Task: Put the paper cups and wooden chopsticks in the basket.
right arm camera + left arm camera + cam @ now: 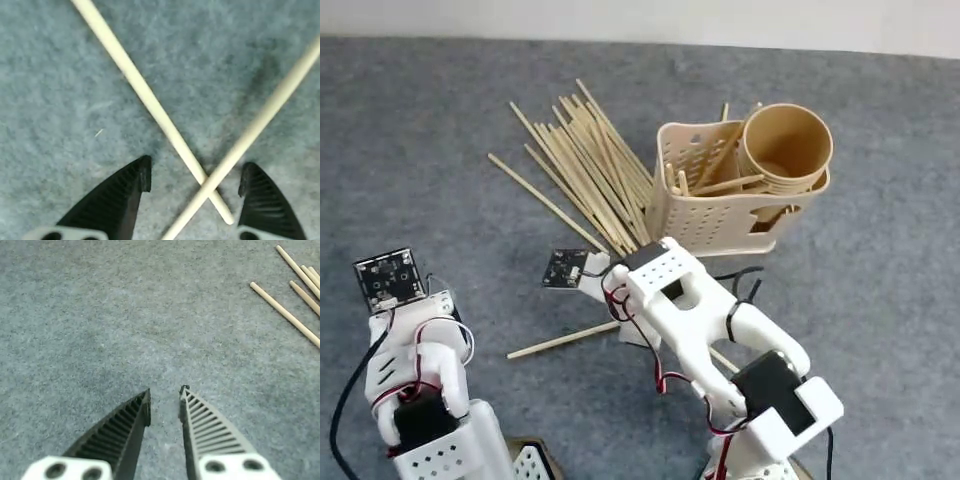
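Observation:
A beige slotted basket (705, 215) stands at the back of the grey carpet, with stacked paper cups (788, 150) lying tilted in it beside a few chopsticks. A fan of wooden chopsticks (585, 175) lies to its left, and one loose chopstick (560, 341) lies nearer the arms. My right arm (695, 320) is bent down just in front of the basket. My right gripper (196, 175) is open just above the carpet, with two crossed chopsticks (136, 82) between its fingers, untouched. My left gripper (165, 395) hangs over bare carpet, narrowly open and holding nothing.
The left arm (410, 370) stands at the lower left, well away from the pile. Ends of several chopsticks (285, 313) show in the left wrist view, off to one side of the fingers. Bare carpet stretches left of the pile and right of the basket.

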